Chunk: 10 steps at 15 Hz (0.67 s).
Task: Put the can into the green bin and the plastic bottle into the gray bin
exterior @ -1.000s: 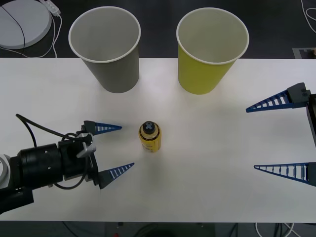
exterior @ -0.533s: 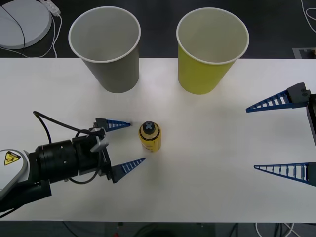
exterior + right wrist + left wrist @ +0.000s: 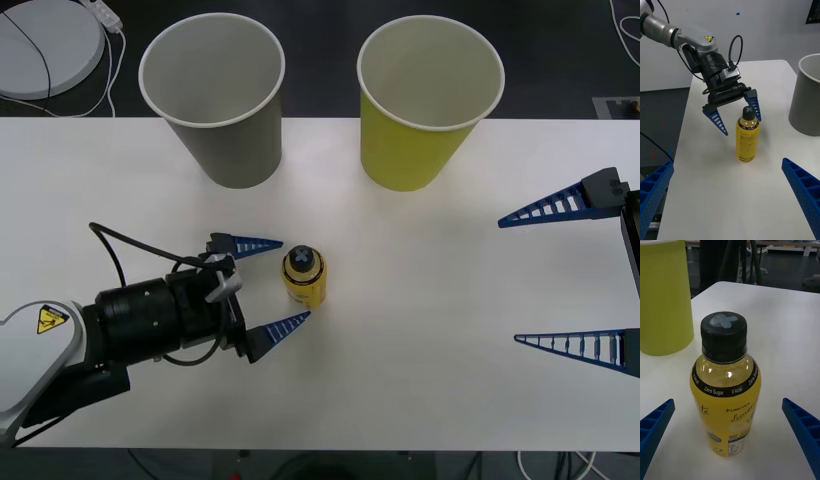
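Standing upright on bench (image 3: 420, 300): plastic bottle (image 3: 303, 279), yellow, dark cap, printed label. Left pincer (image 3: 278, 285) released, fingers flanking it. Right pincer (image 3: 570, 275) released, well apart.

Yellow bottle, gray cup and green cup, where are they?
yellow bottle (image 3: 303, 277), front view, on its dark cap.
gray cup (image 3: 236, 145), front view, on its outer wall.
green cup (image 3: 405, 150), front view, on its outer wall.

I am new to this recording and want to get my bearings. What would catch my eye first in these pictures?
First, the small yellow plastic bottle with a dark screw cap standing upright mid-table, with the left gripper open beside it, one blue ribbed finger on either side and not touching. Behind stand two large paper cups, the gray bin on the left and the yellow-green bin on the right. The right gripper waits open at the right edge.
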Each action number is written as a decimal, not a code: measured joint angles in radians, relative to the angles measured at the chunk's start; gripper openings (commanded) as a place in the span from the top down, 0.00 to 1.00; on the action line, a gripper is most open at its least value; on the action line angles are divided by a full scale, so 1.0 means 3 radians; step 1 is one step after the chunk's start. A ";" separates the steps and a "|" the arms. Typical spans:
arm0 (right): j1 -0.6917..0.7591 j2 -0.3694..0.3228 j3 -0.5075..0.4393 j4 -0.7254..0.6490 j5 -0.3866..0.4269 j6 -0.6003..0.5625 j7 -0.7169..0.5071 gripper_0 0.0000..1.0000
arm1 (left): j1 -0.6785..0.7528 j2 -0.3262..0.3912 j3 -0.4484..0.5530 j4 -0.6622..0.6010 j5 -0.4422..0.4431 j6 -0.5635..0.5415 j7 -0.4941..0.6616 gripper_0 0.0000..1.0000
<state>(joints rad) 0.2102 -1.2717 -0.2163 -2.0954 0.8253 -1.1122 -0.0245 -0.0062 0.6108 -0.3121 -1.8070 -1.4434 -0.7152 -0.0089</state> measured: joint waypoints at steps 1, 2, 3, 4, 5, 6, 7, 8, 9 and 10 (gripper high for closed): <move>0.0000 0.0000 0.0000 0.0000 0.0000 0.0000 0.0000 0.00 | -0.0013 -0.0028 -0.0019 0.0000 -0.0042 0.0013 0.0017 0.00; 0.0000 0.0000 0.0000 0.0000 0.0000 0.0000 0.0000 0.00 | -0.0025 -0.0055 -0.0038 0.0000 -0.0072 0.0032 0.0033 0.00; 0.0000 0.0000 0.0000 0.0000 0.0000 0.0000 0.0000 0.00 | -0.0040 -0.0087 -0.0054 0.0000 -0.0099 0.0047 0.0049 0.00; 0.0000 0.0000 0.0000 0.0000 0.0000 0.0000 0.0000 0.00 | -0.0055 -0.0117 -0.0058 0.0000 -0.0131 0.0052 0.0064 0.00; 0.0000 0.0000 0.0000 0.0000 0.0000 0.0000 0.0000 0.00 | -0.0071 -0.0148 -0.0059 0.0000 -0.0176 0.0054 0.0087 0.00; 0.0000 0.0000 0.0000 0.0000 0.0000 0.0000 0.0000 0.00 | -0.0084 -0.0183 -0.0059 0.0000 -0.0230 0.0061 0.0120 0.00; 0.0000 0.0000 0.0000 0.0000 0.0000 0.0000 0.0000 0.00 | -0.0096 -0.0210 -0.0059 0.0000 -0.0268 0.0068 0.0149 0.00; 0.0000 0.0000 0.0000 0.0000 0.0000 0.0000 0.0000 0.00 | -0.0116 -0.0238 -0.0061 0.0006 -0.0307 0.0078 0.0184 0.00; 0.0000 0.0000 0.0000 0.0000 0.0000 0.0000 0.0000 0.00 | -0.0142 -0.0264 -0.0070 0.0024 -0.0341 0.0089 0.0215 0.00; 0.0000 0.0000 0.0000 0.0000 0.0000 0.0000 0.0000 0.00 | -0.0178 -0.0277 -0.0091 0.0049 -0.0356 0.0103 0.0236 0.00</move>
<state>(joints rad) 0.2102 -1.2717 -0.2163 -2.0954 0.8253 -1.1122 -0.0245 -0.0595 0.5275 -0.3394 -1.7922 -1.5503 -0.6843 0.0617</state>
